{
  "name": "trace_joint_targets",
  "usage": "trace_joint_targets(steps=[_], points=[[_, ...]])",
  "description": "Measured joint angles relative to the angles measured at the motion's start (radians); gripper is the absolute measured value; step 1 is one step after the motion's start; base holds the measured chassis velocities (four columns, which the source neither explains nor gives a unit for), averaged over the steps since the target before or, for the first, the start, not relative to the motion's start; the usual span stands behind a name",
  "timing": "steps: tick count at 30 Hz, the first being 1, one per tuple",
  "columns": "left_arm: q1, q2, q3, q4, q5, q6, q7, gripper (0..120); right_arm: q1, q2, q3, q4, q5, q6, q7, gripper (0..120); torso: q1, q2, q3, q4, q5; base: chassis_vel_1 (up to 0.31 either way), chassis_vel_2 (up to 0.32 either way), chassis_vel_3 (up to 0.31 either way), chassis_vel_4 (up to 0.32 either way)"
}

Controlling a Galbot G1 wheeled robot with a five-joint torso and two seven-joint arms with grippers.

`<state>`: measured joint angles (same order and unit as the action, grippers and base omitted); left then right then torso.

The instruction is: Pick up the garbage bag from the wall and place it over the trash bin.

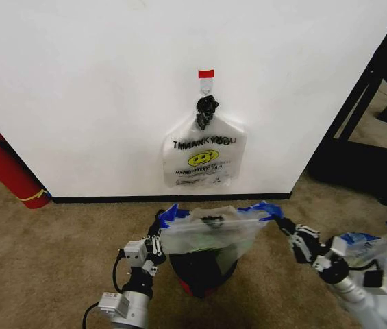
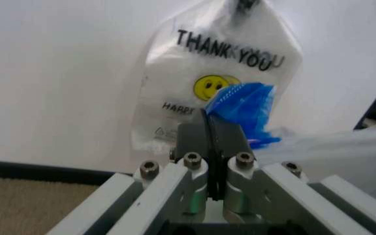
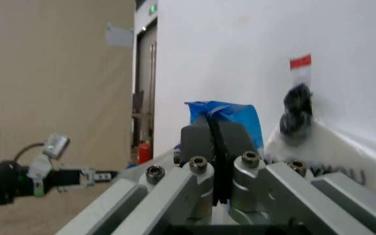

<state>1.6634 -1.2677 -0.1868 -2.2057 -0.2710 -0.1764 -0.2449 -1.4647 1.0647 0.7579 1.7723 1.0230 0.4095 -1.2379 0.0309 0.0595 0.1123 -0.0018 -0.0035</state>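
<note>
Both grippers pinch the bag's blue handles: the left gripper (image 1: 162, 223) at lower centre-left of the head view, the right gripper (image 1: 282, 225) at lower centre-right, jaws pressed together on plastic. They hold the bag (image 1: 210, 229) stretched open so its mouth spans the bin (image 1: 200, 271) directly beneath. Farther back, centre frame, another printed bag (image 1: 203, 161) hangs from the hook (image 1: 206, 82) on the wall (image 1: 77, 89).
</note>
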Motion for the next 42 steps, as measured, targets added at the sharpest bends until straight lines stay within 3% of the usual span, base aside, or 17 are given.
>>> trace_joint_targets(steps=[8,16,22,29,36,42], points=[[-0.007,-0.002,0.003,0.036,0.023,-0.018,0.012,0,0.002,0.013,0.015,-0.025,0.004,0.004,-0.024,0,0.0,0.0,0.0,0.0001,0.0,0.0,0.0,0.0,0.0],[-0.002,-0.002,-0.025,0.056,0.109,-0.028,-0.016,0,0.02,0.05,-0.082,-0.087,-0.076,0.061,0.044,0,0.0,0.0,0.0,0.0002,-0.0001,0.0,0.0,0.0,0.0],[0.009,0.05,-0.023,0.054,0.135,-0.017,-0.03,0,0.028,0.051,-0.208,-0.106,-0.135,0.129,0.18,0,0.0,0.0,0.0,0.0003,-0.0001,0.0,0.0,0.0,0.0],[0.0,0.146,-0.008,0.101,0.112,-0.061,0.03,0,0.042,0.019,-0.28,-0.119,-0.191,0.145,0.203,0,0.0,0.0,0.0,0.0002,-0.0004,0.0,0.0,0.0,0.0],[0.02,0.228,0.004,0.128,0.118,-0.094,0.075,0,0.033,-0.061,-0.257,-0.175,-0.22,0.134,0.116,0,0.0,0.0,0.0,0.0001,-0.0003,0.0,0.0,0.0,0.0],[0.054,0.279,-0.006,0.124,0.145,-0.139,0.146,0,0.021,-0.091,-0.213,-0.252,-0.177,0.098,-0.055,0,0.0,0.0,0.0,0.0002,-0.0001,0.0,0.0,0.0,0.0]])
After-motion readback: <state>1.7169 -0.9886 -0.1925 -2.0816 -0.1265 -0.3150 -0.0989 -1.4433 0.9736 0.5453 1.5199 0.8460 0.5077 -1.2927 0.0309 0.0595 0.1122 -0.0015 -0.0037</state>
